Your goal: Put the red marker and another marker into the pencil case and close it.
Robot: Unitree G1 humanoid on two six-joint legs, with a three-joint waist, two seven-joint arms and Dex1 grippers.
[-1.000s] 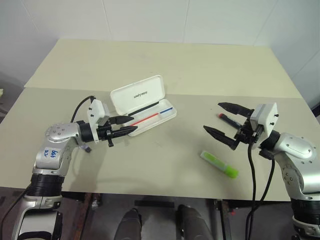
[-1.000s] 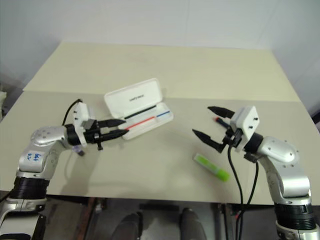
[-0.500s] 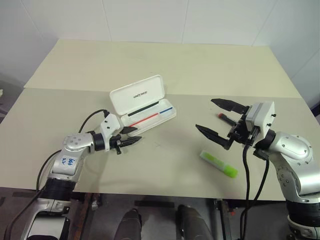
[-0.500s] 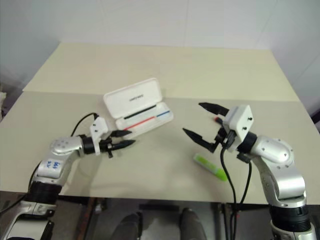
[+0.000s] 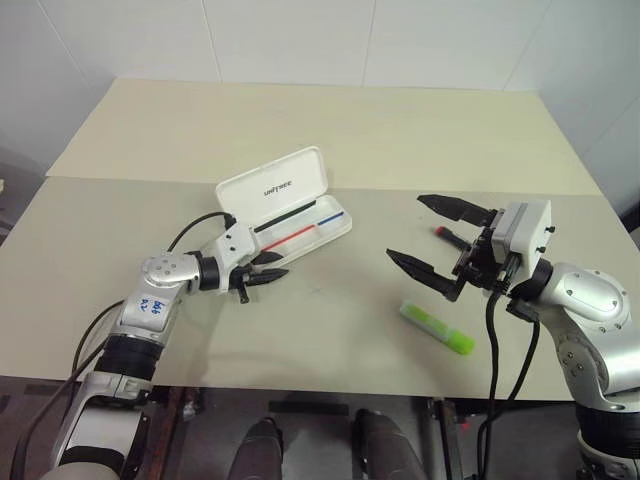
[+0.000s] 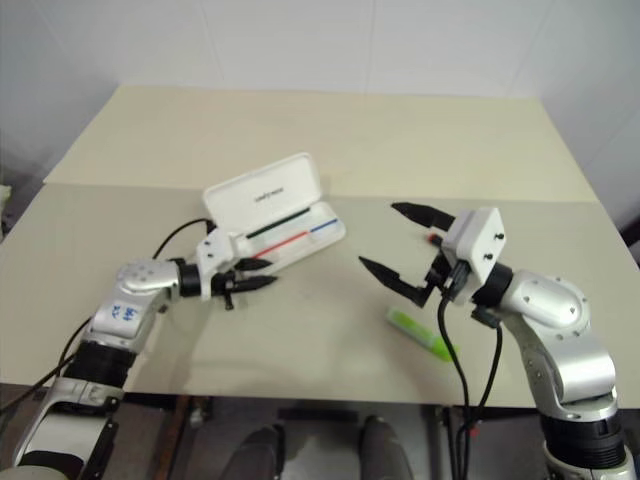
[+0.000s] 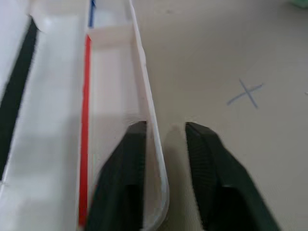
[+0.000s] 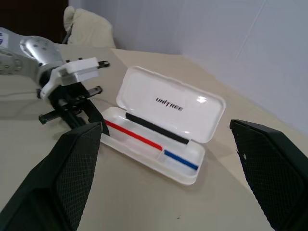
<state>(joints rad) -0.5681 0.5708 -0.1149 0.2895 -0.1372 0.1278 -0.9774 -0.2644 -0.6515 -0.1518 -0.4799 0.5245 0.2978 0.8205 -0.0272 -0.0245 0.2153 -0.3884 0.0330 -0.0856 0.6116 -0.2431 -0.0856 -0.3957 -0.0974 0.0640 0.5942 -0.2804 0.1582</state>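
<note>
Left tool (image 7: 161,144) now narrowed astride pencil case (image 5: 300,205) front wall, right tool (image 5: 432,232) wide

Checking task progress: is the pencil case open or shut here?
Open. The pencil case has its lid tilted up at the back, and the tray's red-and-blue line shows. The red marker and green marker lie outside on the table.

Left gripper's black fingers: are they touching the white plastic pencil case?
Cannot tell. In the left wrist view the left gripper straddles the rim of the white plastic pencil case; contact isn't clearly visible.
</note>
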